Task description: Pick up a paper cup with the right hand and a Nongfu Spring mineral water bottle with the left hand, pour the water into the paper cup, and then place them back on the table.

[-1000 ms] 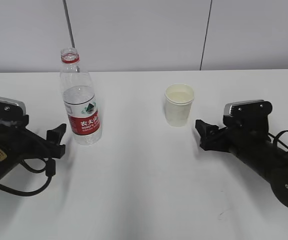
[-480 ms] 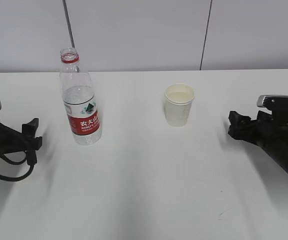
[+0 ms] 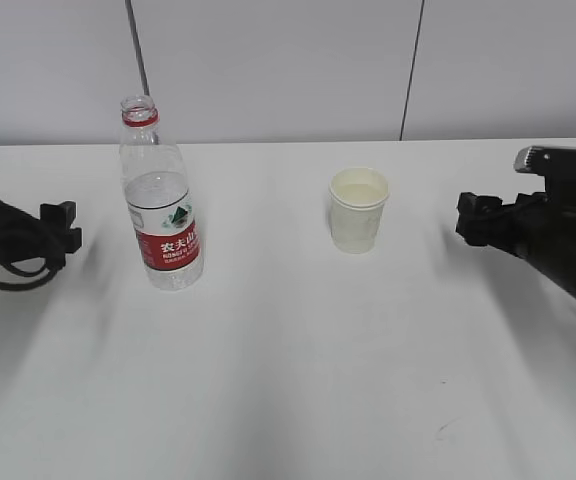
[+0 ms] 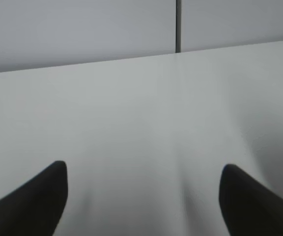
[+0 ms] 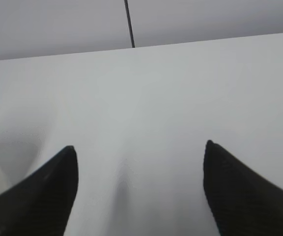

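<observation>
The Nongfu Spring bottle [image 3: 162, 210] stands upright and uncapped on the white table [image 3: 288, 380], left of centre, partly filled with water. The paper cup [image 3: 358, 209] stands upright right of centre, and pale liquid shows inside it. My left gripper [image 3: 60, 228] is open and empty at the far left, well apart from the bottle. My right gripper [image 3: 476, 217] is open and empty at the far right, apart from the cup. In the left wrist view the gripper [image 4: 144, 172] has wide-spread jaws over bare table. In the right wrist view the gripper [image 5: 140, 155] shows the same.
A grey panelled wall [image 3: 288, 70] with dark vertical seams runs behind the table's far edge. Bare white tabletop fills the front and middle.
Both arms have drawn back outward from the bottle and the cup toward the frame edges, and have risen slightly in the last half second. The bottle and cup have not moved.
</observation>
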`<action>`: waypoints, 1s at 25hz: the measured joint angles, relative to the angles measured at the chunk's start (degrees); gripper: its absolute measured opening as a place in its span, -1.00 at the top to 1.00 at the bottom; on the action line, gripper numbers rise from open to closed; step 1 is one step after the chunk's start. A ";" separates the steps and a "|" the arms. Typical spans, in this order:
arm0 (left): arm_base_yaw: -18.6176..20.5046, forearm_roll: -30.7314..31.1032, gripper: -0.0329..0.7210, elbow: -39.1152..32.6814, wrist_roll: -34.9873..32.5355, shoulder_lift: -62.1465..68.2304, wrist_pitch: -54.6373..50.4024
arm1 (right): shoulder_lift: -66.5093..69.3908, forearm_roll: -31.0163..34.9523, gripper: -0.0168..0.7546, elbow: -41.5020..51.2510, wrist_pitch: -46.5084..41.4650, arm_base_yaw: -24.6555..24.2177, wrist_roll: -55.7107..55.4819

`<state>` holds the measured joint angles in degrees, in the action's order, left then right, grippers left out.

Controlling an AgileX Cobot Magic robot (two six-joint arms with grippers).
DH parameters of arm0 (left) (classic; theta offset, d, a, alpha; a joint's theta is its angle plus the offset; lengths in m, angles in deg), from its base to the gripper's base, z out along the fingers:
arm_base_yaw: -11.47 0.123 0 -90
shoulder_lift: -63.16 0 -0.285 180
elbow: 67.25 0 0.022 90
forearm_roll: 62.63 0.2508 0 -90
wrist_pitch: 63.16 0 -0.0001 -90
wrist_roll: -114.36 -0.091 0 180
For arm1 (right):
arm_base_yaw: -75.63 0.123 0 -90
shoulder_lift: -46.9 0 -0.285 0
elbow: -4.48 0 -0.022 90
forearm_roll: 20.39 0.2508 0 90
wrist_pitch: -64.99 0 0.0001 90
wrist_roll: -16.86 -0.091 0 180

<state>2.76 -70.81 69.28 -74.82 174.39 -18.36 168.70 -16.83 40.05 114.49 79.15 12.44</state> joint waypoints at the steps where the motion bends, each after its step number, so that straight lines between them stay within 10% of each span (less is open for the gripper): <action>1: 0.18 0.05 -0.61 1.34 0.00 -1.14 -3.85 | -1.17 0.14 -0.57 -0.69 -2.19 0.00 0.00; 15: 5.76 0.37 -0.58 28.33 0.00 -7.09 -65.09 | -7.65 0.74 -0.57 -23.33 -64.65 0.00 0.00; 25: 6.81 2.54 -0.55 43.67 0.00 -7.09 -89.47 | -7.65 0.14 -0.57 -44.77 -96.80 0.00 0.00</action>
<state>9.58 -68.27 112.95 -74.82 167.30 -107.83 161.04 -16.69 -4.72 17.69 79.15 12.44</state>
